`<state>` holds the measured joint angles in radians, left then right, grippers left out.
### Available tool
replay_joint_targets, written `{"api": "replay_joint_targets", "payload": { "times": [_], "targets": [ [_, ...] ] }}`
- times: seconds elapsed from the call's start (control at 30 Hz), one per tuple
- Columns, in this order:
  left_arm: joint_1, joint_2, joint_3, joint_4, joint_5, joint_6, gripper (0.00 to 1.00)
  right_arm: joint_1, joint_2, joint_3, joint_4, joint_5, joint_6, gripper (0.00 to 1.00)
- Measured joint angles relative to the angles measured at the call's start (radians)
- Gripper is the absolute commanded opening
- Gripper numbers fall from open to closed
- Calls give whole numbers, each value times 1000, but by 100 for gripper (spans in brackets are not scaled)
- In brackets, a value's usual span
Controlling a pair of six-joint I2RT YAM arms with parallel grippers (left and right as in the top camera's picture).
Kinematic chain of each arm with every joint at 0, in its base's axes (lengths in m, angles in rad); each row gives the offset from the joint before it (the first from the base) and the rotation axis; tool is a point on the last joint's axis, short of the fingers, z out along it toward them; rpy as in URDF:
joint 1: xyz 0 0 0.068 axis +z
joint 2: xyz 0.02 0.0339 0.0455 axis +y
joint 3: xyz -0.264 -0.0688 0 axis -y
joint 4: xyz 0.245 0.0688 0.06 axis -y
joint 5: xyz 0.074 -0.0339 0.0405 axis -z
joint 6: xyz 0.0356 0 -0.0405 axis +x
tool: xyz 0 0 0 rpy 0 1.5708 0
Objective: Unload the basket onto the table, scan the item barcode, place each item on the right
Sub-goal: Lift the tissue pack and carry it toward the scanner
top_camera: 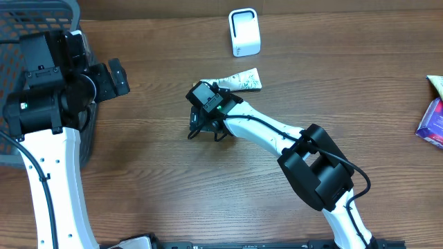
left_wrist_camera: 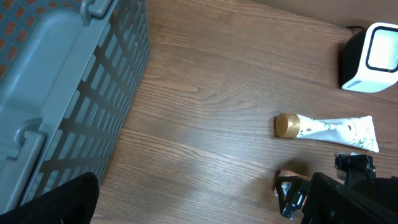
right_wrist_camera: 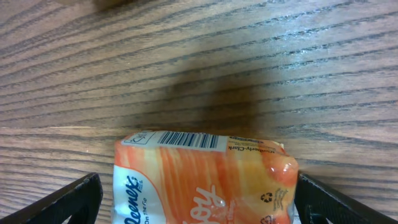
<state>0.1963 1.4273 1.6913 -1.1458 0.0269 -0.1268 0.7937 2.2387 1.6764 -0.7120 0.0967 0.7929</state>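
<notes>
At the far left a grey slatted basket [left_wrist_camera: 74, 93] sits right up against the left gripper [top_camera: 111, 79], partly under its arm. That gripper's fingers [left_wrist_camera: 68, 202] are spread wide with nothing between them, only bare wooden table [top_camera: 159, 180] below.

Out ahead of those fingers and off to their right lies a white printed tube [left_wrist_camera: 329, 129] with a gold cap, flat on the wood. The white scanner [top_camera: 244, 32] stands beyond it, well apart from both grippers.

The right gripper [right_wrist_camera: 198, 186] is down near the table just beside the tube's cap end. Its fingers [right_wrist_camera: 68, 202] are splayed fully apart, one on either side of an orange tissue pack [right_wrist_camera: 205, 180]. The pack fills nearly the whole gap between them, and its barcode strip runs along the edge farthest from the wrist. There is a sliver of space on one side, and I cannot tell whether the other pad touches the wrapper. From above, the gripper itself hides the pack.

Far to the right of those fingers, at the table's edge, lies a purple packet [top_camera: 432, 124].
</notes>
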Motion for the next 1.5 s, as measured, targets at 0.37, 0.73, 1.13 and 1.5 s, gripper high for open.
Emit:
{"api": "replay_joint_targets", "payload": {
  "times": [0.37, 0.73, 1.13, 1.5],
  "targets": [
    [0, 0, 0, 0, -2, 0, 100, 1, 23, 26, -31, 15, -9, 77],
    [0, 0, 0, -2, -2, 0, 100, -9, 51, 104, -198, -31, -14, 63],
    [0, 0, 0, 18, -47, 0, 100, -14, 47, 124, -278, -83, -141, 62],
    [0, 0, 0, 24, -115, 0, 100, -181, -130, 101, -338, -93, -363, 59]
  ]
}}
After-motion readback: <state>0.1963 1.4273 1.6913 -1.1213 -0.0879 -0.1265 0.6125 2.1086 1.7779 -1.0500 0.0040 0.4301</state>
